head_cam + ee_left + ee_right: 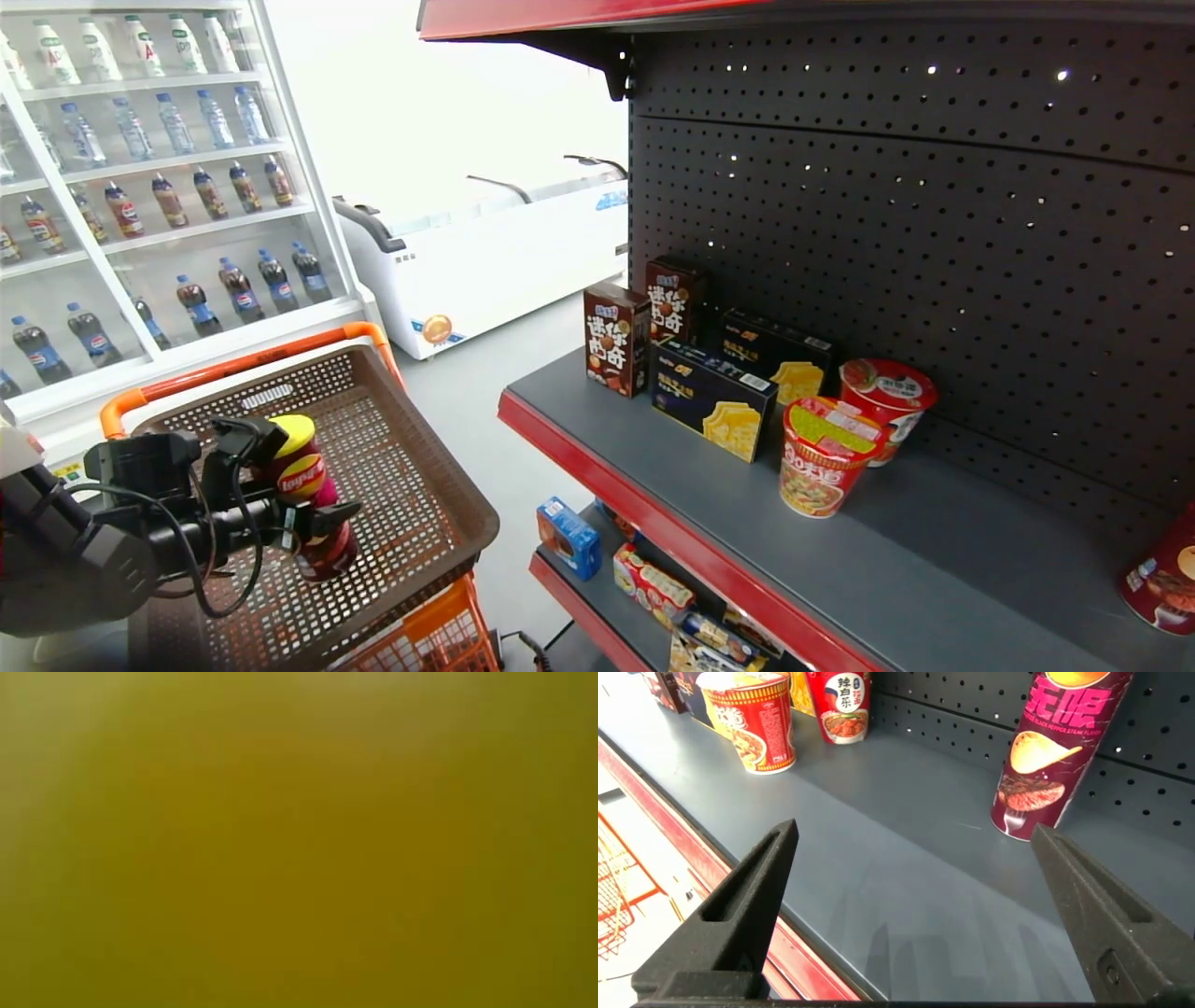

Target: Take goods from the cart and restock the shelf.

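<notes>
Chips can (pixel 308 478) was between the jaws of my left gripper (pixel 280 504), whose fingers were still open on opposite sides of the tube, around the middle of its body. That left the yellow lid and the base clear, which I judged sensible for standing it down later. The can stood almost upright in the cart basket (pixel 420 485), resting on its floor. It looked like a rigid cardboard cylinder with a glossy dark-red wrap and a smooth plastic cap, so I expected it to take a firm squeeze without denting. The basket was brown moulded plastic, perforated all over, on an orange frame. My right gripper (pixel 910 854) was spread wide and held nothing, hovering over a bare stretch of the shelf (pixel 878 887), probably ready to steady a placement. The shelf deck was flat grey metal with a red front lip and a black pegboard (pixel 934 233) back. On it stood a matching can (pixel 1055 756) against the pegboard, two tapered noodle cups (pixel 752 719) with foil lids, and square-edged boxes (pixel 714 397) grouped by kind.
</notes>
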Controlling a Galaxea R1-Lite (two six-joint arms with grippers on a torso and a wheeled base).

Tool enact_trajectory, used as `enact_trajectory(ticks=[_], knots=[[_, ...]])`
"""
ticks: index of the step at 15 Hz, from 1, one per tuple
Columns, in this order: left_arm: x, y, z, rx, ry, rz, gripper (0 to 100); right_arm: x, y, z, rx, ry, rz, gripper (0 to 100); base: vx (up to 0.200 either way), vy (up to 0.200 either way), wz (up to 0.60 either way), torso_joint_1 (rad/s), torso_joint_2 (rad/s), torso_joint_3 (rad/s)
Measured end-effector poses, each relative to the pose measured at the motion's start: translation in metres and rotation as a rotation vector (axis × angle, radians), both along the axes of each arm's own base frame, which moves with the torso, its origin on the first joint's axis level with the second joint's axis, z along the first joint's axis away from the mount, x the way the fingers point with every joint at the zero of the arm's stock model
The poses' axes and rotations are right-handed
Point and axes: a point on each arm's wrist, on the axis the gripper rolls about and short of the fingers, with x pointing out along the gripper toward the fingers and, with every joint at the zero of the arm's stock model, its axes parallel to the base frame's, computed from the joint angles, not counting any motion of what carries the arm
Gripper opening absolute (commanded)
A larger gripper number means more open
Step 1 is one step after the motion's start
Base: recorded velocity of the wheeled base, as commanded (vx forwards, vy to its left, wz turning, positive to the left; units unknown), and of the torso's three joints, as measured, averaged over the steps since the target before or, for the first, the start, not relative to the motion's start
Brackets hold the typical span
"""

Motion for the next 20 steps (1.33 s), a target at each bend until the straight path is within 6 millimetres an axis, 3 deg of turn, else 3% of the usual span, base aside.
enact_trajectory(ticks=[1,4,8,11,13,16,20], knots=[[0.002,-0.003,0.000,-0.002,-0.008,-0.007,0,0.000,0.000,0.000,0.000,0.000,0.000,100,0.000,0.000,0.00,0.000,0.00,0.000],[0.005,-0.006,-0.002,0.005,-0.019,-0.022,0,0.000,0.000,0.000,0.000,0.000,0.000,100,0.000,0.000,0.00,0.000,0.00,0.000],[-0.008,-0.011,-0.005,-0.002,-0.001,-0.014,0,0.000,0.000,0.000,0.000,0.000,0.000,100,0.000,0.000,0.00,0.000,0.00,0.000],[-0.014,-0.013,0.006,0.012,-0.014,0.000,0,0.000,0.000,0.000,0.000,0.000,0.000,100,0.000,0.000,0.00,0.000,0.00,0.000],[-0.016,-0.012,0.024,0.028,-0.062,0.013,0,0.000,0.000,0.000,0.000,0.000,0.000,100,0.000,0.000,0.00,0.000,0.00,0.000],[-0.021,-0.016,0.067,0.011,-0.185,0.045,0,0.000,0.000,0.000,0.000,0.000,0.000,100,0.000,0.000,0.00,0.000,0.00,0.000],[-0.058,-0.027,0.130,-0.002,-0.276,0.088,0,0.000,0.000,0.000,0.000,0.000,0.000,100,0.000,0.000,0.00,0.000,0.00,0.000]])
